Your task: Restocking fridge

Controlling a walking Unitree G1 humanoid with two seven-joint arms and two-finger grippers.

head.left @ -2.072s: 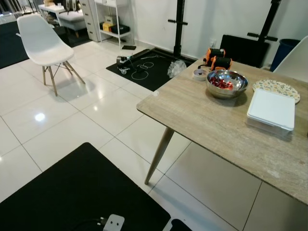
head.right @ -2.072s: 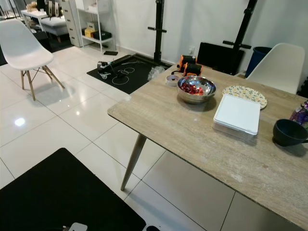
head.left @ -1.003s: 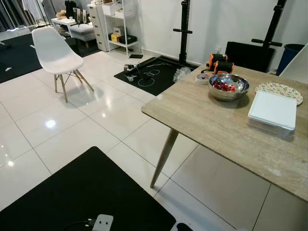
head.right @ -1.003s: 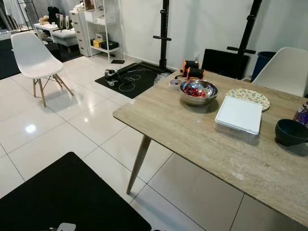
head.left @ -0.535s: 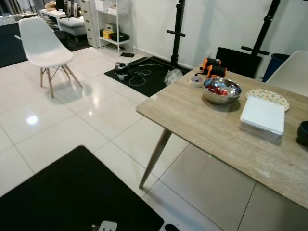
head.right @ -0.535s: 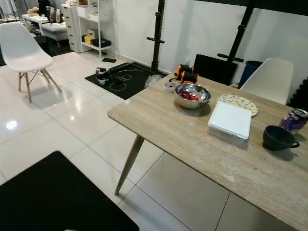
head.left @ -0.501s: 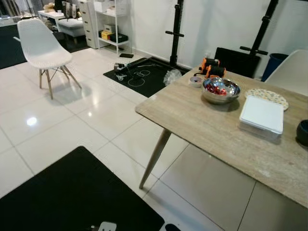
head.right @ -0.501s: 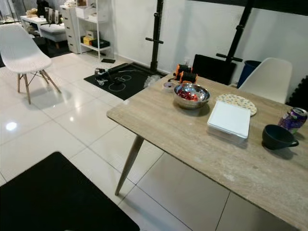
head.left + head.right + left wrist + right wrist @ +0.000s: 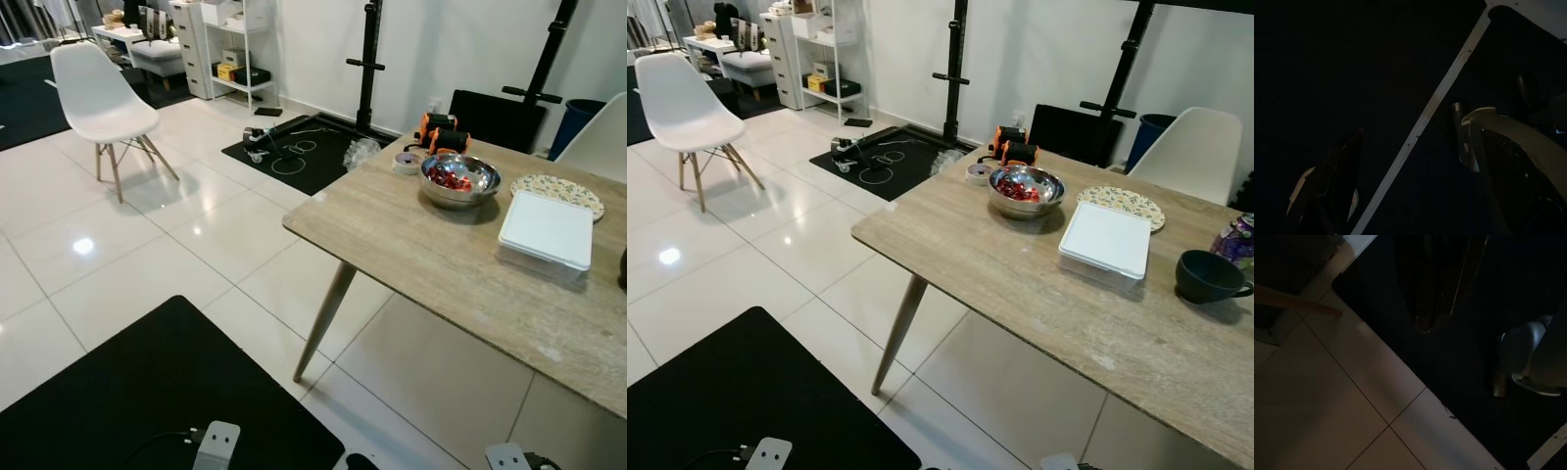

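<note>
A steel bowl (image 9: 1025,189) of red fruit and a white lidded container (image 9: 1105,241) are sitting on the worktop (image 9: 999,262); both arms are hanging idle, hand states indiscernible.

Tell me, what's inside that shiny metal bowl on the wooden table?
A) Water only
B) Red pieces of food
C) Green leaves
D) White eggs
B: the metal bowl on the wooden table holds a heap of small red pieces; what food they are is too small to tell.
</note>
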